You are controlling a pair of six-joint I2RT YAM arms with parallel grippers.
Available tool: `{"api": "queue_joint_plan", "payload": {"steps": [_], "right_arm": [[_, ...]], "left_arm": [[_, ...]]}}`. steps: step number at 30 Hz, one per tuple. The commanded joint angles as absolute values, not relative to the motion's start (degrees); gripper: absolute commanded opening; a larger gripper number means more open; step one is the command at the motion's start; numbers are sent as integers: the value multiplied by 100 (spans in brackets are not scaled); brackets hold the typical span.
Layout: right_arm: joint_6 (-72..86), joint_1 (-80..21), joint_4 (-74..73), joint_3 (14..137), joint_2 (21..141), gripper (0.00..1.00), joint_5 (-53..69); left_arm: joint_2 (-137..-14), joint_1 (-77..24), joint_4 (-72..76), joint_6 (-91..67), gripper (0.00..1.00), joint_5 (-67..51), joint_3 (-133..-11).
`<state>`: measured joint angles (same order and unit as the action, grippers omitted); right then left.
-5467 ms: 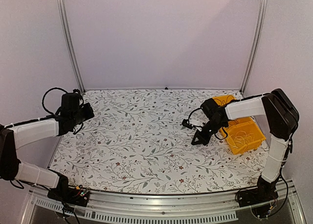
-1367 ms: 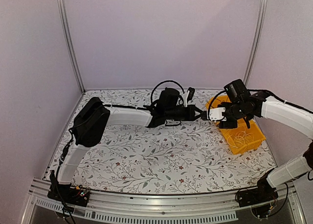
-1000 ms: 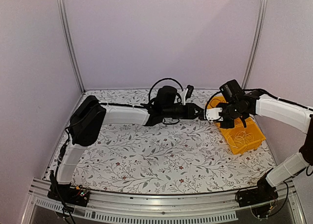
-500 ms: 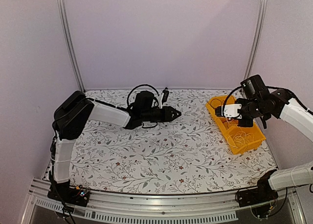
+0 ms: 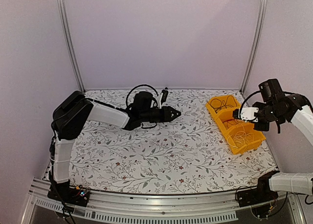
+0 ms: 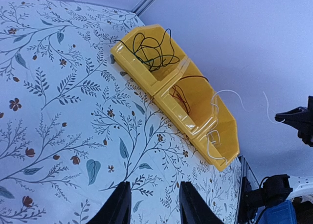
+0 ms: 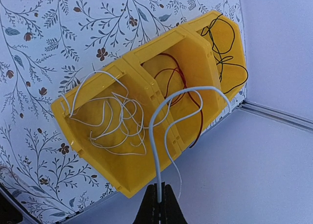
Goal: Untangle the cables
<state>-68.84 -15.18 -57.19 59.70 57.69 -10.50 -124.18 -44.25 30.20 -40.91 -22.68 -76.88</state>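
Right gripper [image 7: 159, 192] is up above the yellow bin [image 7: 122, 171], jaws pinched together on one white cable [image 7: 155, 136]. The strand climbs out of the fingers, arches over the bin's middle compartment and drops back toward the bin. From the left wrist view it hangs in the air beside the bin's near end.

Look inside the bin: it's colour by colour. A heap of white loops [image 7: 115, 119] fills the end compartment nearest the right arm's base, a red cable [image 7: 199, 114] curls in the middle one, and a black cable [image 7: 222, 48] sits in the end one farthest from the arms. I'd call the sorting nearly finished.

Left gripper [image 6: 152, 190] is well away from the bin, out over the floral table [image 5: 146, 155], fingers apart and carrying nothing.

What's left, as I read it: this last white strand has to land with its mates. It crosses above the red cable, and whether the two are snagged I can't tell from here. If they are, that is the final knot to work loose. Outside the bin, no other loose cable shows in these views.
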Motion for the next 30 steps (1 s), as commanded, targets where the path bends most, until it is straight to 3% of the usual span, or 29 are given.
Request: {"api": "queue_joint_plan", "payload": {"steps": [1, 18, 30], "right_arm": [[-7120, -1367, -6035, 6001, 5638, 0, -1082], [-7021, -1331, -7453, 6068, 5123, 0, -1552], [-7028, -1005, -5881, 5782, 6318, 0, -1066]], "left_arm": [[-12431, -4440, 3139, -4088, 35, -2318, -7716], [-12737, -4421, 3076, -4156, 34, -2478, -7939], [-12617, -4430, 3217, -4261, 34, -2542, -7613]]}}
